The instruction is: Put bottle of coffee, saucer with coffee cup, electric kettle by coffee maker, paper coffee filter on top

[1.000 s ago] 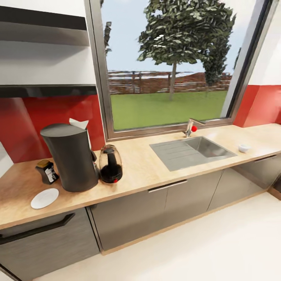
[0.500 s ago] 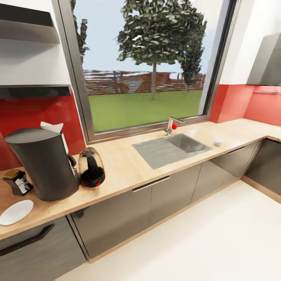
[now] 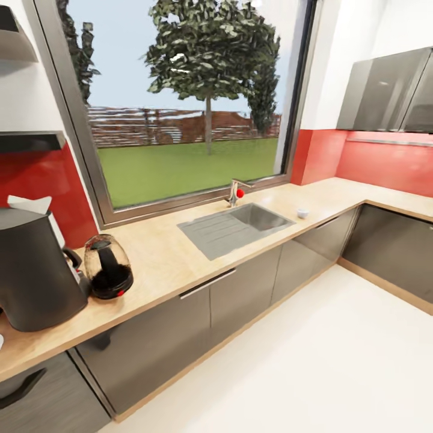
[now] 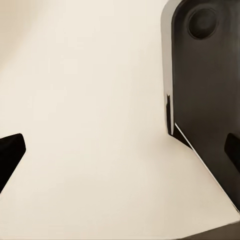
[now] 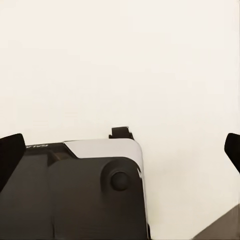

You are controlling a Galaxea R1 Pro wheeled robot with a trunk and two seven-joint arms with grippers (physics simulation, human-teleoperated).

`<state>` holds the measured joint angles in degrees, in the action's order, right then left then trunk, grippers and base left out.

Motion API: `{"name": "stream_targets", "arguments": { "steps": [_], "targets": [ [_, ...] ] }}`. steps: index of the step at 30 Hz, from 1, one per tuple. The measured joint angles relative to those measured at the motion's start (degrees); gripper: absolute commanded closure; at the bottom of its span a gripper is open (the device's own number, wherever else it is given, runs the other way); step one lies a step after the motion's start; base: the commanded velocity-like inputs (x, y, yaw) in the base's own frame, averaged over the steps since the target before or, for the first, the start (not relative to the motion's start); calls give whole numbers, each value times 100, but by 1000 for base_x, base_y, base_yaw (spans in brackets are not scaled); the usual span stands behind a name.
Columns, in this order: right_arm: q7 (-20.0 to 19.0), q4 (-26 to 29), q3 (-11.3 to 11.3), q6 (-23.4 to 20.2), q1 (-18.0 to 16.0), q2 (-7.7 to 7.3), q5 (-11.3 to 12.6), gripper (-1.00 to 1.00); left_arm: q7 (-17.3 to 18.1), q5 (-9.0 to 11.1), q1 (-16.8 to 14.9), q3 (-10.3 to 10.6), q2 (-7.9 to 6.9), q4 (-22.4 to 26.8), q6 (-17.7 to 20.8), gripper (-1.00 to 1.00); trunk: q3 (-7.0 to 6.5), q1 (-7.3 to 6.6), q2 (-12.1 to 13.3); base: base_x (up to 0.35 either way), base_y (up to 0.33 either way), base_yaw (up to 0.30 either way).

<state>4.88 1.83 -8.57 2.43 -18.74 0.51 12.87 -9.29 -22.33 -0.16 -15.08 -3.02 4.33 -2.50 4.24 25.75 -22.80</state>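
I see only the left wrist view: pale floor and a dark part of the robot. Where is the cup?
Observer: In the head view the cup stands alone on the countertop, just past the far end of the sink.
Operator: Is the kettle by the coffee maker?
Observer: Yes. The kettle stands close beside the coffee maker, on the side toward the sink.
Operator: Does the right claw hold anything?
Observer: No. In the right wrist view the right claw is open and empty, above the floor.
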Motion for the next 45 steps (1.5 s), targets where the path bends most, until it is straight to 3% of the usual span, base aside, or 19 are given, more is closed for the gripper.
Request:
{"name": "stream_targets", "arguments": {
  "steps": [13, 36, 45],
  "targets": [
    [-572, 1, 0, 0, 0, -303, 1, -100, 1, -8, -1, 27, 114, 8, -10, -100, 0, 0, 0, 0, 0, -300],
    [-607, 1, -1, -1, 0, -323, 4, -100, 0, -20, 8, 87, 116, -3, -12, -100, 0, 0, 0, 1, 0, -300],
    [-606, 0, -5, 0, 0, -323, -1, -100, 1, -28, 6, 105, 123, -3, -11, -100, 0, -2, -1, 182, -106, -300]
  ]
}}
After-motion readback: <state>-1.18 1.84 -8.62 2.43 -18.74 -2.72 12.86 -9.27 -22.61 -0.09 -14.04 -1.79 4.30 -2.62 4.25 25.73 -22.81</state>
